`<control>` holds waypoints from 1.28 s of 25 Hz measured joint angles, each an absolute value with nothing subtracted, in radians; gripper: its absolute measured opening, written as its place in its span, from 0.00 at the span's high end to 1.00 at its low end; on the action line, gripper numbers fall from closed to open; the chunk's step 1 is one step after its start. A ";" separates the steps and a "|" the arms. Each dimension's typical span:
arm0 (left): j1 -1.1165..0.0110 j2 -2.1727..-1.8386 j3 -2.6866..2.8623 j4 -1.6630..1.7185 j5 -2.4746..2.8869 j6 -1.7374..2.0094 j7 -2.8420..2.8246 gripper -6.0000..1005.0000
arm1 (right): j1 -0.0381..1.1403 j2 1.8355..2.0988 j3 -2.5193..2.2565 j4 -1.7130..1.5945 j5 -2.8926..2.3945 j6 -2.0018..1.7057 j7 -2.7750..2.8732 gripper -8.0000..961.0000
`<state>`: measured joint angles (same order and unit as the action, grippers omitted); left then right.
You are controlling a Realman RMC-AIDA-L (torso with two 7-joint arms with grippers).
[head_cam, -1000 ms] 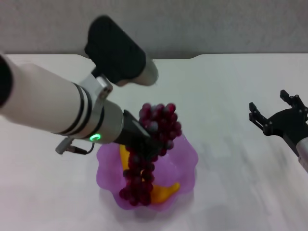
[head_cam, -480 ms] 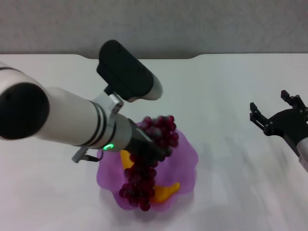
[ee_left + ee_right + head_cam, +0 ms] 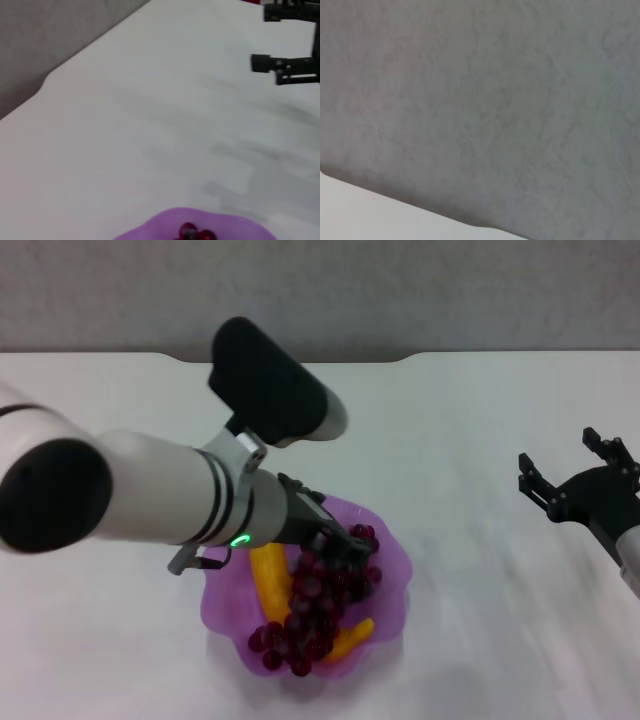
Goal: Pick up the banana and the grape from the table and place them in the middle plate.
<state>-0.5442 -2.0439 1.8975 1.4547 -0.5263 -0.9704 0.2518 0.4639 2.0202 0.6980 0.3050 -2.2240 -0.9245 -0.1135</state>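
**Grape bunch lowered into the middle plate**

Left end effector [image 3: 335,543] has let go of the grape [image 3: 315,605], resting beside the banana [image 3: 272,580] in the middle plate [image 3: 392,580]; lift straight. Right end effector [image 3: 572,483] spread, parked above the desk [image 3: 470,420].

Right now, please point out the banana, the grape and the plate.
banana [image 3: 270,580], head view, on its yellow upper half.
grape [image 3: 315,605], head view, on the middle of the bunch.
plate [image 3: 392,558], head view, on its right rim.
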 joint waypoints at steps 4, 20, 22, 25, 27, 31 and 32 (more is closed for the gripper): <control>-0.465 -2.042 1.861 1.482 -0.514 -0.883 0.240 0.20 | 0.458 2.020 0.698 0.304 -2.222 -0.925 -0.113 0.08; -0.092 -2.038 1.814 1.314 -0.589 0.072 0.225 0.11 | 0.454 2.020 0.698 0.304 -2.221 -0.928 -0.113 0.08; -0.085 -2.040 1.845 1.220 -0.591 0.238 0.214 0.11 | 0.454 2.020 0.698 0.304 -2.221 -0.928 -0.113 0.08; -0.094 -2.041 1.888 1.042 -0.591 0.491 0.139 0.11 | 0.455 2.020 0.698 0.305 -2.221 -0.927 -0.113 0.08; -0.118 -2.041 1.903 0.918 -0.588 0.633 0.060 0.11 | 0.455 2.020 0.698 0.310 -2.221 -0.927 -0.113 0.08; -0.211 -2.042 1.910 0.620 -0.589 0.876 -0.105 0.11 | 0.454 2.021 0.698 0.325 -2.220 -0.927 -0.102 0.08; -0.233 -2.042 1.909 0.558 -0.589 0.907 -0.147 0.11 | 0.454 2.022 0.699 0.326 -2.220 -0.927 -0.094 0.08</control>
